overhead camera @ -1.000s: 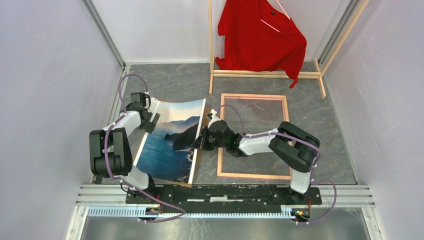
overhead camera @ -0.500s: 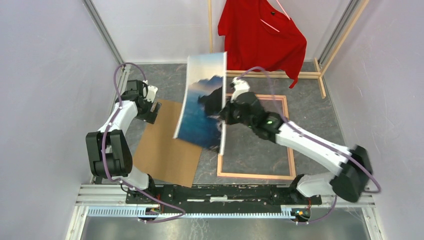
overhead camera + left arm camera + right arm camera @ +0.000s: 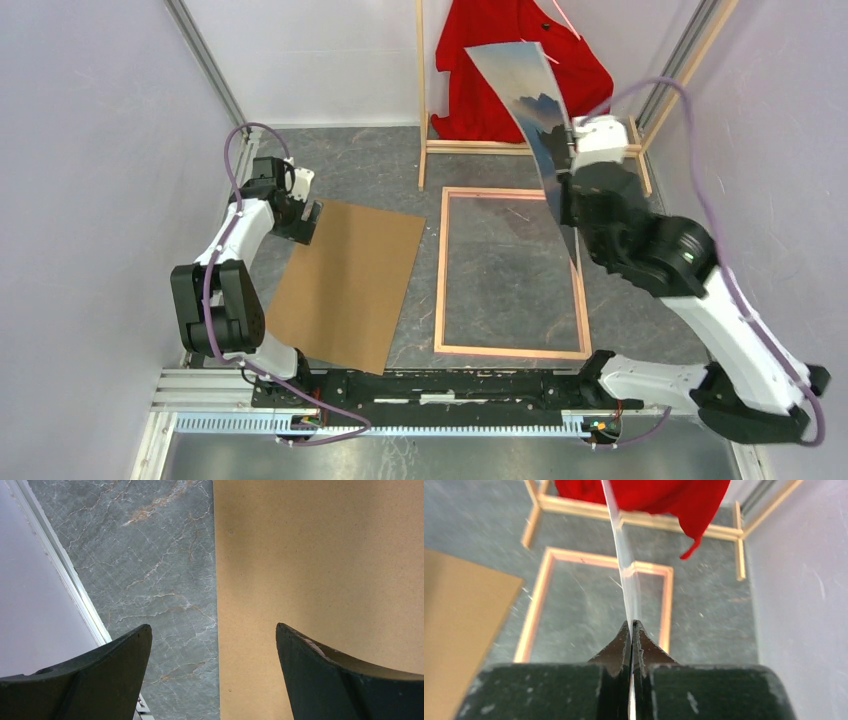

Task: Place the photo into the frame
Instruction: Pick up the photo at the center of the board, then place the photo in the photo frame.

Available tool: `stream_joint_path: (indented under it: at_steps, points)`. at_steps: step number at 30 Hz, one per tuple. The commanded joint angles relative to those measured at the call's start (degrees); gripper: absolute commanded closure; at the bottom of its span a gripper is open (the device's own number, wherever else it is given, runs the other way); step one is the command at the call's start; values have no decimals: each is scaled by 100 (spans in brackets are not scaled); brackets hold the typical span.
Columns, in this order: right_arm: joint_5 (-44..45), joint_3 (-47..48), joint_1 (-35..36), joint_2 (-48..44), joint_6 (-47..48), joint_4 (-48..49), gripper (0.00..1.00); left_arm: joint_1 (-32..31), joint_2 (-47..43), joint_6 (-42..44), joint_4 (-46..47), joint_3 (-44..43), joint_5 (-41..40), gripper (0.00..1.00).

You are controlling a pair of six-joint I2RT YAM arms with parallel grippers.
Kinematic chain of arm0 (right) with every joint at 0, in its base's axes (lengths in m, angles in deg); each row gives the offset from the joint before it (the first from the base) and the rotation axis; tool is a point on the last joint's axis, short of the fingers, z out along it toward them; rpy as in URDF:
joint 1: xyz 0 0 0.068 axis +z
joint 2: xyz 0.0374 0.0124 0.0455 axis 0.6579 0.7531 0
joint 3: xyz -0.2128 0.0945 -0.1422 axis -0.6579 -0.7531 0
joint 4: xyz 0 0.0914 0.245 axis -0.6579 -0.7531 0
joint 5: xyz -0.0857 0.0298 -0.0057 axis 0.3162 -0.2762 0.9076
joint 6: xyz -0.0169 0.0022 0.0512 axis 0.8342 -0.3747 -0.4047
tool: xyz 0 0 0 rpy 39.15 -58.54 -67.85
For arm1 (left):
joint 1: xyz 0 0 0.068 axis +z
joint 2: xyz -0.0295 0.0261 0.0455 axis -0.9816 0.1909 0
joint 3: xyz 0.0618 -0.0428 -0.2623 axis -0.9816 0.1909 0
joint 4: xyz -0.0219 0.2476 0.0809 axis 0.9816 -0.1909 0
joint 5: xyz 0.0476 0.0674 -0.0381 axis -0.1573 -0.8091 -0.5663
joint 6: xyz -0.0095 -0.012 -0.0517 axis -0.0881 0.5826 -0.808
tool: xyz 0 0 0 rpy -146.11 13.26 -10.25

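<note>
The right gripper (image 3: 631, 625) pinches the photo (image 3: 525, 90) by its edge, high and bowed over the far right corner of the frame (image 3: 441, 270), which lies flat on the table (image 3: 370, 165). It should level the photo, square it to the rails, then lower slowly. The left gripper (image 3: 212, 630) gapes empty over the board (image 3: 350, 280).

The frame (image 3: 441, 270) is lying flat on the table (image 3: 350, 170), right of centre, with the backing board (image 3: 350, 285) lying just left of it, not touching. Behind the frame the clothes rack (image 3: 530, 148) is standing, a shirt (image 3: 500, 80) hanging on it. The photo (image 3: 525, 95) is hanging in the air above the frame's right rail, pinched in the right gripper (image 3: 631, 630). The left gripper (image 3: 212, 627) is hovering over the board's left edge.
</note>
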Motion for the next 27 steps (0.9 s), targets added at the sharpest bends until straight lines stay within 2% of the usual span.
stream_joint_path:
  at_steps: [1,5,9,18,21,27]
  points:
    - [445,191,219,1023,153,-1444,100,20,-206,-217,-39,-51,35,0]
    - [340,144,564,1550,201,-1709,100,25,-292,-183,-43,47,15,0]
    - [-467,-200,636,1795,1,-1695,100,17,-289,-190,-39,78,86,0]
    - [-1809,-451,646,2554,-1185,-1442,100,15,-318,-178,62,281,94,0]
    - [-2218,-807,652,2500,-1603,-757,100,16,-365,-148,84,348,111,0]
    - [-2332,-937,654,2819,-2434,-703,100,17,-378,-107,93,404,129,0]
